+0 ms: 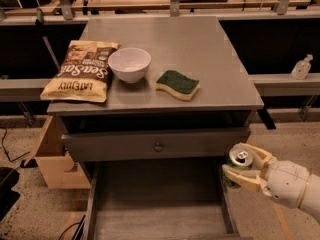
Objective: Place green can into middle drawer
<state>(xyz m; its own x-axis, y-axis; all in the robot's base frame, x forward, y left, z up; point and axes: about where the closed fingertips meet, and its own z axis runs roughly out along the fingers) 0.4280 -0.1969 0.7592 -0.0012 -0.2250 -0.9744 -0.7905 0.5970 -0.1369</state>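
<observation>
My gripper (245, 168) comes in from the lower right and is shut on the green can (238, 167), which stands upright with its silver top and pull-tab facing up. The can hangs at the right side wall of the middle drawer (155, 204), just above its rim. The middle drawer is pulled out wide open below the cabinet, and its flat grey floor shows bare.
On the cabinet top (200, 49) lie a chip bag (80, 71), a white bowl (129, 64) and a green-topped yellow sponge (177, 84). A shut drawer front with a round knob (158, 146) sits above the open drawer. A cardboard box (52, 159) stands at left.
</observation>
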